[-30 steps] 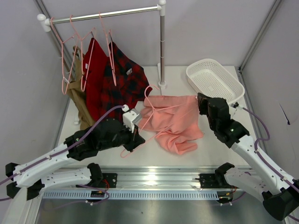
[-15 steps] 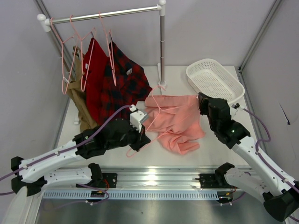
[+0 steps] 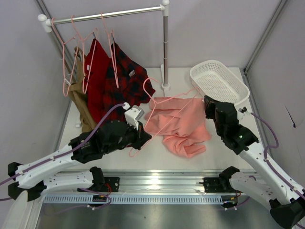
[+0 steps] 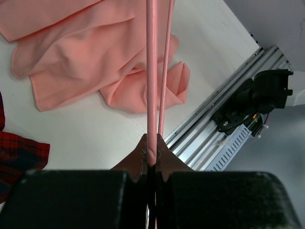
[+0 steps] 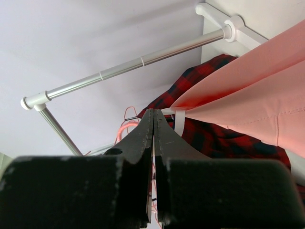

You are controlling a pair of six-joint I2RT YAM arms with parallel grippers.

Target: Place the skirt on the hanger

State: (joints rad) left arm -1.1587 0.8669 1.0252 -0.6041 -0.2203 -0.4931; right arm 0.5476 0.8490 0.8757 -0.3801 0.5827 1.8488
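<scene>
Above worktop [image 3: 162,157] — left gripper [image 4: 151,143] clamped on hanger [image 4: 151,71], right gripper [image 5: 153,114] pinched tight on skirt [image 3: 183,124] edge; hanger crosses over skirt.

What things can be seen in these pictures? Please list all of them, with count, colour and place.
skirt: one, salmon pink, crumpled on the table, one edge lifted
hanger: one, pale pink wire, across over the skirt
other hangers: several, pale pink, on the rail
plaid shirt: one, red and black, hanging from the rail
red garment: one, plain red, hanging left of the plaid shirt
tan garment: one, brownish, hanging low, far left
rail: one, white and metal, at the back
basket: one, white, back right
table: one, white
left gripper: one, black, shut on the hanger
right gripper: one, black, shut on the skirt's edge
</scene>
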